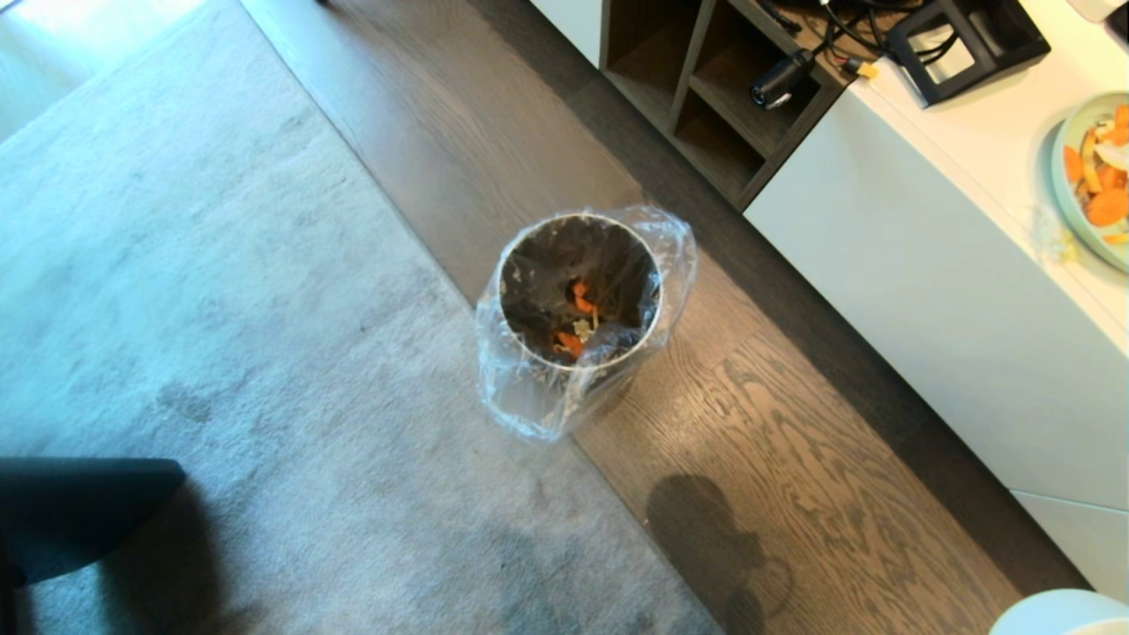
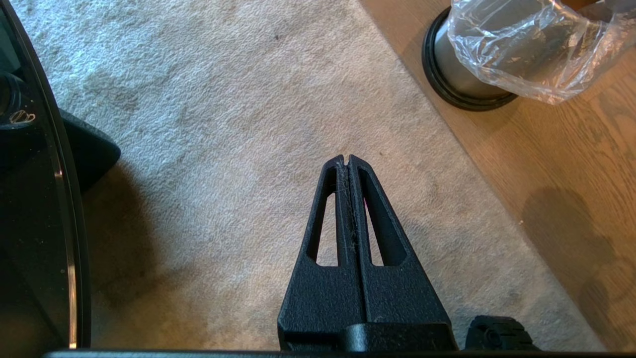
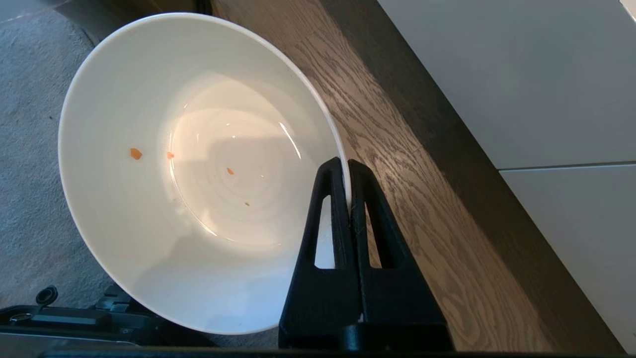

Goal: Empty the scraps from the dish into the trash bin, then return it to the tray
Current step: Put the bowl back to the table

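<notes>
My right gripper [image 3: 346, 164] is shut on the rim of the white dish [image 3: 149, 209], held tilted over the floor; only a few tiny orange specks cling inside. A sliver of the dish [image 1: 1058, 613] shows at the head view's lower right corner. The grey trash bin [image 1: 578, 291] with its clear liner stands at the carpet's edge, orange and pale scraps [image 1: 575, 331] lying at its bottom. Its black base ring [image 2: 447, 84] shows in the left wrist view. My left gripper [image 2: 347, 158] hangs shut and empty over the carpet. The tray is out of view.
A white cabinet [image 1: 935, 265] runs along the right, with a pale green plate [image 1: 1094, 176] of orange scraps on its top. Open dark shelves [image 1: 706, 97] hold cables. A glossy black round tabletop edge [image 2: 44, 199] lies left of my left gripper.
</notes>
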